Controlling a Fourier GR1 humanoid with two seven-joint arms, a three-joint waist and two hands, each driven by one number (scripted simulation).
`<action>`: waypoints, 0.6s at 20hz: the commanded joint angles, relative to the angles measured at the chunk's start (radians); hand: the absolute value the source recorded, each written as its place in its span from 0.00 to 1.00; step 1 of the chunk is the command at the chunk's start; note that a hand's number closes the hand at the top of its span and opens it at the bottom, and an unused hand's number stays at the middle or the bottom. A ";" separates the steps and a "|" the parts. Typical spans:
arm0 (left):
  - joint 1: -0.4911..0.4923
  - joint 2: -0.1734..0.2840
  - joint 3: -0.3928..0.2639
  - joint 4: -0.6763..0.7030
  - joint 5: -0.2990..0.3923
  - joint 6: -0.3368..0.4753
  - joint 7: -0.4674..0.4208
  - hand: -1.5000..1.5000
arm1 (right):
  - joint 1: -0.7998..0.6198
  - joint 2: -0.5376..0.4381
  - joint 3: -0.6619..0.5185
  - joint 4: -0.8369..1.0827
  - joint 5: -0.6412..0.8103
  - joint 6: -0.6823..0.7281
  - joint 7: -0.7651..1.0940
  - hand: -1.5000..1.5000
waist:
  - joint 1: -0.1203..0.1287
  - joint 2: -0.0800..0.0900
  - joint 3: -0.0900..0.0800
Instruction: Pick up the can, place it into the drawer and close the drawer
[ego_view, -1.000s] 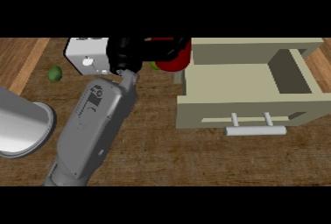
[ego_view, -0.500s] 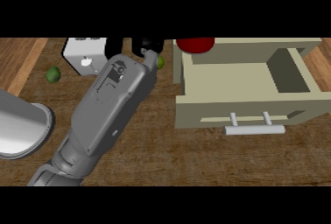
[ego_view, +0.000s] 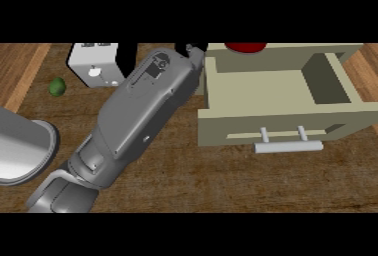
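You are looking down at a beige drawer (ego_view: 258, 95) pulled open on the wooden counter (ego_view: 221, 180), and everything here is best placed against it. The red can (ego_view: 246, 47) shows only as a red cap at the drawer's far edge, at the top of the view; you cannot tell whether it sits inside the drawer or is held just above its back wall. Just left of the drawer, a grey forearm (ego_view: 140, 120) runs diagonally from the lower left up toward the drawer's far left corner. Only a small black part of its hand (ego_view: 193, 49) shows at that corner, close beside the can, and you cannot tell whether its fingers are curled or straight, or whether they touch the can. The drawer's front panel faces you, with a pale bar handle (ego_view: 288, 146) on two posts. Well left of the drawer stands a white box (ego_view: 96, 65), and farther left a small green object (ego_view: 57, 86) lies on the counter. At the far left edge, a grey metal vessel (ego_view: 22, 150) is partly in view.
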 joint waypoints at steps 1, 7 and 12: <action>-0.113 0.000 -0.032 0.099 0.077 0.029 -0.008 1.00 | -0.019 -0.010 0.003 -0.003 -0.003 -0.006 0.018 0.00 | -0.011 0.003 0.000; -0.117 0.000 -0.140 0.147 0.197 0.083 -0.051 1.00 | 0.000 0.016 0.035 -0.036 0.011 -0.008 0.019 0.00 | -0.024 0.004 0.001; -0.104 0.000 -0.229 0.162 0.266 0.110 -0.093 1.00 | -0.018 -0.004 -0.009 0.042 0.003 0.031 -0.033 0.00 | -0.025 0.003 0.001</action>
